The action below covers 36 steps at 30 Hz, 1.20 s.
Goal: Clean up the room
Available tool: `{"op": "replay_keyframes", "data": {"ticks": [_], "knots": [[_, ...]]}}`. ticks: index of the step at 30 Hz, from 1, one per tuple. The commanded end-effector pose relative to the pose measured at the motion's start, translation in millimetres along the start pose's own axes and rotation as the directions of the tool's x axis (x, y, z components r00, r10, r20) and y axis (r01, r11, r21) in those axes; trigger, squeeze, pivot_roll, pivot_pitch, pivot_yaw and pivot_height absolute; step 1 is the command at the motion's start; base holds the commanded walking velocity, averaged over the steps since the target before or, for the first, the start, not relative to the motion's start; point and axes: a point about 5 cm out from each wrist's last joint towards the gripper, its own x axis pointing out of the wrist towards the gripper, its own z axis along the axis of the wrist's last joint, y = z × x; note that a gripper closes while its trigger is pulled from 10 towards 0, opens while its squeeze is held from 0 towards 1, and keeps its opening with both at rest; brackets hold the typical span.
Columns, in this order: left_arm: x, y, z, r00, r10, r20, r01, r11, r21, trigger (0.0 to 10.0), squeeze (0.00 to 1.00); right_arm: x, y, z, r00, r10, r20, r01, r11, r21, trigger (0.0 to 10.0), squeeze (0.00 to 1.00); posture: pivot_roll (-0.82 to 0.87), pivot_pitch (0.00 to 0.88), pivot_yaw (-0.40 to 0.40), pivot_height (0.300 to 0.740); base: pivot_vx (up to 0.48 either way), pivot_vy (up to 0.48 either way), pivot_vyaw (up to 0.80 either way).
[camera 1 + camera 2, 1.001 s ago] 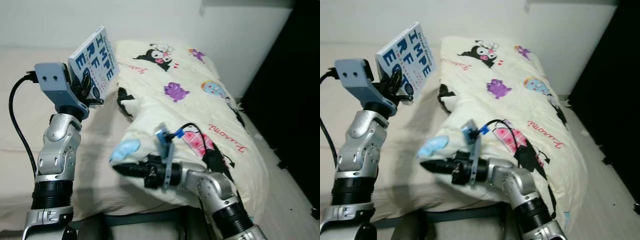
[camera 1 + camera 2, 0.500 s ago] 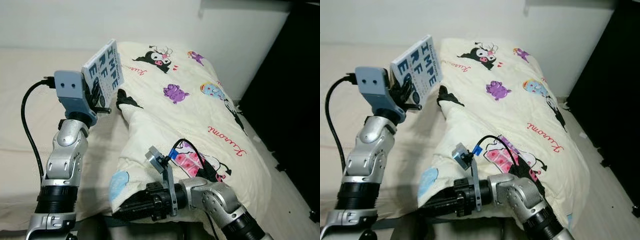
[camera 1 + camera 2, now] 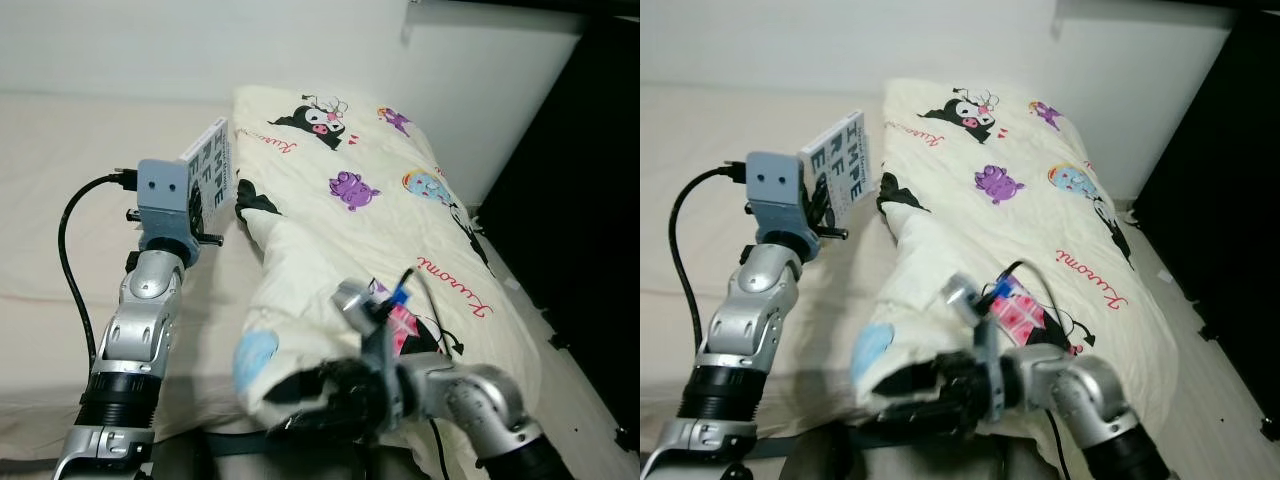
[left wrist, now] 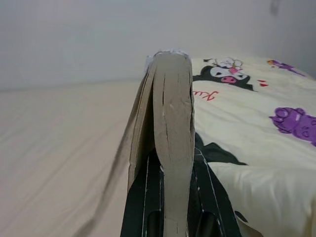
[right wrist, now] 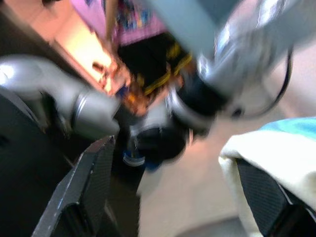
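Left eye view: your left gripper [image 3: 205, 215] sits left of centre, raised over the bed [image 3: 60, 200], jaws clamped on the lower edge of a book [image 3: 212, 172] held upright. The cover shows big blue letters. The book hangs just off the left edge of the cartoon-print duvet [image 3: 400, 230], which runs from top centre down to lower right. Your right gripper [image 3: 300, 395] is bottom centre, at the duvet's folded near corner, the one with the blue patch. It's motion-blurred here.

Right eye view: same layout. The dark fingers sit under and against that corner, close to the bed's front edge. I can't tell jaw opening from here.

Left wrist view: looking edge-on along the book's pages. One black finger [image 4: 143, 207] is pressed to each side, so the grip is firm and roughly centred on the thickness. The head views only give you the cover.

Right wrist view: heavily blurred. The jaws stand wide apart, with a pale fold of duvet lying against one finger [image 5: 261, 197]. Nothing is pinched. The head views can't show that.

My read: you're mid-tidy, book in hand and duvet corner being worked. Next, close the right jaws on the corner before pulling. Keep the book clear of the fabric until you find somewhere to set it down.
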Motion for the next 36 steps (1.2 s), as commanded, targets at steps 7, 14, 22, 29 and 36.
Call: {"op": "replay_keyframes", "data": {"ticks": [7,14,22,29,36], "knots": [[-0.4,-2.7,-4.5,1.0,-0.013,-0.014,0.013,1.0,0.029,10.0,0.0,-56.9,-13.5,61.3,0.84,-0.463,0.285,0.532,0.807,-0.256,10.0,0.0,-0.03,0.082,-0.067,0.53,0.0,0.0,0.0],[-0.3,-3.0,-7.1,1.0,-0.016,-0.025,0.017,0.999,0.04,10.0,0.0,-36.2,4.4,25.5,0.938,-0.323,0.123,0.342,0.919,-0.195,10.0,0.0,-0.03,0.086,-0.061,0.53,0.0,0.0,0.0],[0.4,-2.0,-8.4,0.999,-0.013,-0.034,0.015,0.998,0.065,10.0,0.0,-3.2,26.7,-28.1,0.988,-0.057,-0.146,0.06,0.998,0.018,10.0,0.0,-0.02,0.085,-0.063,0.53,0.0,0.0,0.0],[0.3,-2.1,-9.7,0.999,-0.011,-0.038,0.013,0.997,0.075,10.0,0.0,-11.7,18.3,-19.6,0.978,-0.16,-0.135,0.153,0.986,-0.061,10.0,0.0,-0.03,0.085,-0.061,0.53,0.0,0.0,0.0],[-1.9,-7.0,-17.5,0.998,-0.02,-0.056,0.025,0.996,0.081,10.0,0.0,-50.2,-21.4,27.6,0.81,-0.555,0.188,0.586,0.781,-0.218,10.0,0.0,-0.03,0.087,-0.061,0.53,0.0,0.0,0.0]]}}
